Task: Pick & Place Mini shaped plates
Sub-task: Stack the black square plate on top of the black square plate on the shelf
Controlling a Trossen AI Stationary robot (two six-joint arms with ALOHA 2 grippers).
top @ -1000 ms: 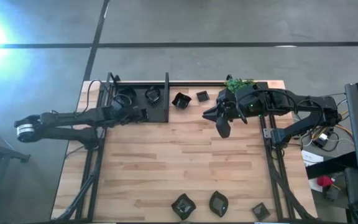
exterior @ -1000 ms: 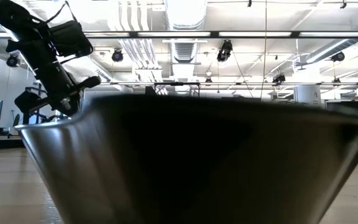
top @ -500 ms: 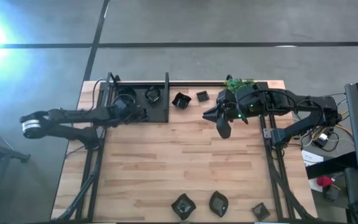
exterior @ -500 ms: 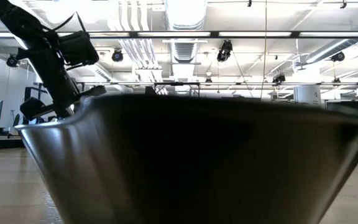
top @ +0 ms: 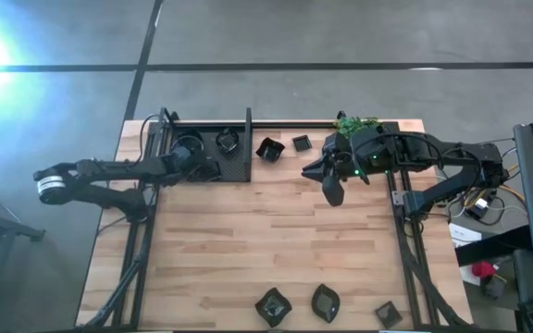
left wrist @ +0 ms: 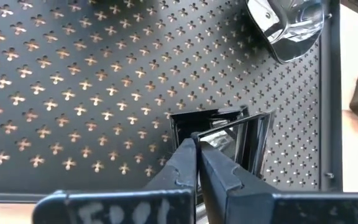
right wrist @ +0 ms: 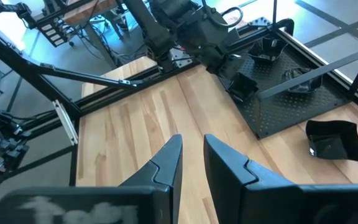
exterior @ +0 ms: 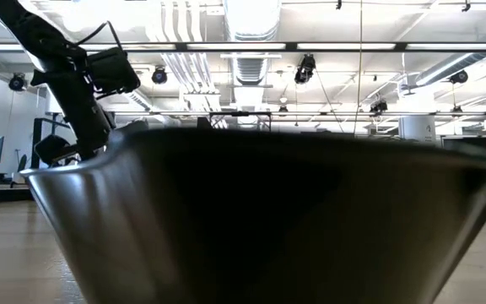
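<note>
Wooden tabletop, far edge: a square mini plate [left wrist: 219,134] is pinched by the left gripper [left wrist: 196,167], apparently just above the perforated tray [left wrist: 73,93]; the right gripper [right wrist: 192,158], slightly parted, is held idle.

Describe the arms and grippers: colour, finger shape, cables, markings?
Both arms are dark, with black cables looped along them. The left gripper has black tapered fingers above a bar with faded white lettering. The right gripper has matching angular black fingers; a green light glows on its wrist.
</note>
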